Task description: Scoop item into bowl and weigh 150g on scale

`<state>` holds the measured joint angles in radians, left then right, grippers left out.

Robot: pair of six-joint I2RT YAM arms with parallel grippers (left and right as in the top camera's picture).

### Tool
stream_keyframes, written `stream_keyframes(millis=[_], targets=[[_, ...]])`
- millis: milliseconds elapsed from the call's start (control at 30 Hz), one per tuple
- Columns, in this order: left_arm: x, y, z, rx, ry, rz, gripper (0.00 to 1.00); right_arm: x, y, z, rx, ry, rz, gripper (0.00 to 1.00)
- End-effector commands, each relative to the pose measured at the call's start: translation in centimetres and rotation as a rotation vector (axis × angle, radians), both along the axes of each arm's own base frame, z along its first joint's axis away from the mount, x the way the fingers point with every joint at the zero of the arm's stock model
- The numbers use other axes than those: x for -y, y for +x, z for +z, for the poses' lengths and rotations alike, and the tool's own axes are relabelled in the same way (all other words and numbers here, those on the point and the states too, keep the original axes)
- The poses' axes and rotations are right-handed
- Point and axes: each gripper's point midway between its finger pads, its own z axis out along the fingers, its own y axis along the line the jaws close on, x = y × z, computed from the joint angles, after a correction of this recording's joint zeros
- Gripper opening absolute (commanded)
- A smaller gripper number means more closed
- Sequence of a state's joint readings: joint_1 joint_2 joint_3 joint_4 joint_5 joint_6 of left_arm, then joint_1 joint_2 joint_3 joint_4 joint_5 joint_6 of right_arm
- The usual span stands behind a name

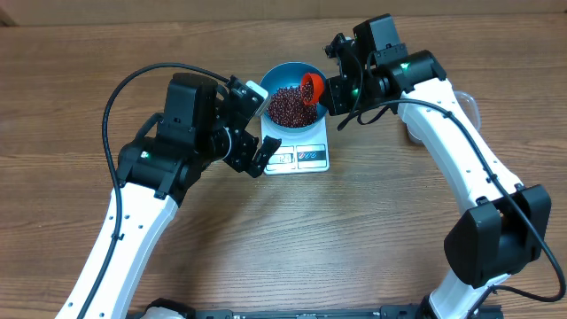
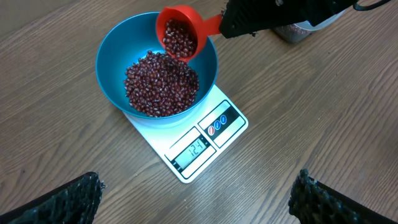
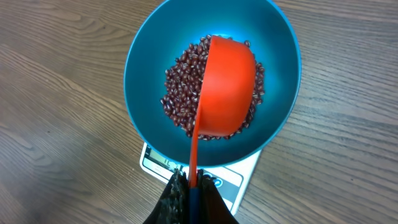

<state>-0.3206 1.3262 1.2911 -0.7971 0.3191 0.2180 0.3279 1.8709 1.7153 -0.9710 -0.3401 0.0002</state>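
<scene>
right end effector (image 3: pixel 191 198) closed on the handle end of the red scoop (image 3: pixel 227 87), tight pinch. the scoop is tipped over the blue bowl (image 3: pixel 138 81), which sits on top of the scale (image 2: pixel 211 134). the scoop mouth is angled down at the beans (image 2: pixel 158 87), and the left wrist view shows some beans inside the cup. left end effector (image 1: pixel 259 124) is wide open and holds nothing. it hangs just beside the display edge of the scale, not touching it.

step looks like a top-up pour toward the target weight. to do it well:
- roll the wrist slowly so the beans trickle rather than dump
- hold the scoop lip inside the bowl rim but off the bowl, since any press would throw off the reading
- level the scoop as soon as the display gets close
- leave the left arm off the scale

beans are tiny glossy maroon ovals in a loose heap covering the bowl bottom, none seen on the bench (image 1: pixel 89 53). the bowl covers most of the scale, so only the display and button strip show. the display is lit, but the digits are too small to read for sure.
</scene>
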Motion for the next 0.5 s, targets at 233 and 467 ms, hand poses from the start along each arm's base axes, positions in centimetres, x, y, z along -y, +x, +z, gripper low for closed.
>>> stream_keyframes(millis=[233, 467], targets=[[0.21, -0.12, 1.01, 0.032, -0.006, -0.025, 1.00, -1.18, 0.02, 2.93, 0.047, 0.092, 0.035, 0.04], [0.22, -0.13, 1.01, 0.032, -0.006, -0.025, 1.00, -0.90, 0.23, 2.98, 0.049, 0.094, 0.029, 0.03]])
